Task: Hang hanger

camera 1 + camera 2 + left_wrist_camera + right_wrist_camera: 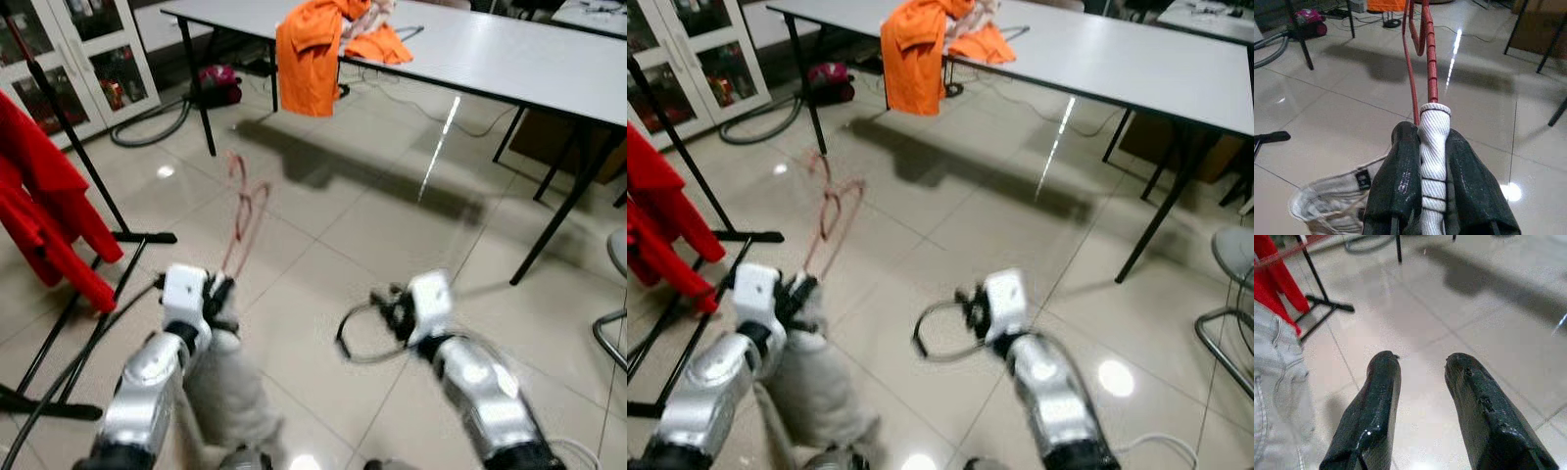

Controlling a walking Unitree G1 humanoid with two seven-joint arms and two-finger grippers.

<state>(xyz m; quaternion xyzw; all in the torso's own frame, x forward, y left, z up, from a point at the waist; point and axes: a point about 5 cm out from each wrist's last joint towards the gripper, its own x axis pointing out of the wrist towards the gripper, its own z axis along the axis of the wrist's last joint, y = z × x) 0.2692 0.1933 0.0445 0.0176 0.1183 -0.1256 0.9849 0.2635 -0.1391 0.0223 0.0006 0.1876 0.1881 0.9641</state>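
Far out to the left of the left claw stands a black garment rack (pixel 93 186) with red clothes (pixel 44 211) draped on it, its feet on the pale tiled floor (pixel 353 225).

The left arm (pixel 147 392) reaches forward and low from the bottom of the head views. The left claw (pixel 1432 147) is clamped on a red hanger (pixel 245 211), which the head views show blurred and slanting up and away from the claw over the floor. The left wrist view brings it close and sharp: the two black fingers (pixel 1400 176) pinch a white ribbed fabric band (pixel 1434 147) wrapped around the hanger, and the ridged red bar (pixel 1430 54) runs straight on past the fingertips to a bend further out. A pale grey garment (pixel 230 392) hangs from this grip beneath the claw; its waistband with a small dark label (pixel 1362 179) lies just below the fingers.

To the right, the right arm (pixel 480 387) is also held forward, with a black cable loop (pixel 358 333) beside its wrist. The right claw (pixel 1420 367) has its two fingers parted with only floor between them, gripping nothing. The right wrist view catches the grey garment (pixel 1276 391) and the rack's base (pixel 1327 303) to one side.

Well beyond both claws stands a white counter (pixel 490 49) with orange cloth (pixel 313 54) spilling over its near edge.
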